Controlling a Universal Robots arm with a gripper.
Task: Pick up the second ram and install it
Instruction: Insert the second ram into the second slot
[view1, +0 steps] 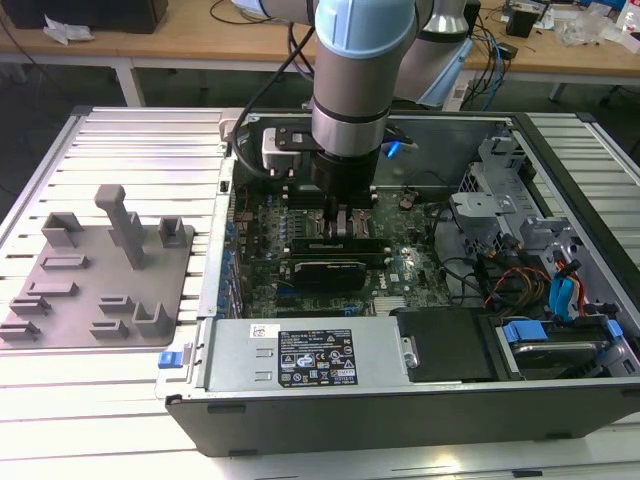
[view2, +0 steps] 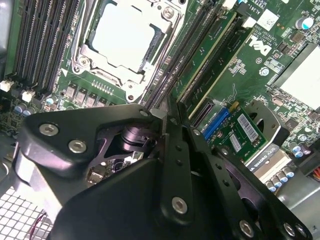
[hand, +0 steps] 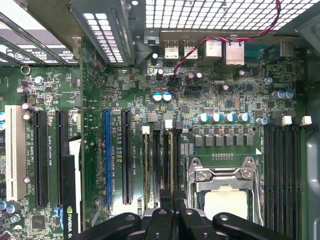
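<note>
My gripper (view1: 340, 228) reaches down into the open computer case (view1: 420, 400), low over the memory slots beside the silver processor (view2: 125, 37). In both wrist views its black fingers (view2: 177, 150) stand close together, shut on the second ram (hand: 172, 165), a thin green stick seen edge-on. The ram stands upright in a dark slot of the motherboard (hand: 200, 95), with a white latch (hand: 168, 123) at its far end. Another green stick (view2: 212, 47) sits in a neighbouring slot. The gripper body (hand: 172, 212) hides the ram's near end.
A grey fixture plate (view1: 100, 270) with upright posts lies on the slatted table at the exterior view's left. Inside the case are a dark graphics card (view1: 320, 272), cables and drive bays (view1: 550, 290) at the exterior view's right, and the power supply (view1: 310, 365) in front.
</note>
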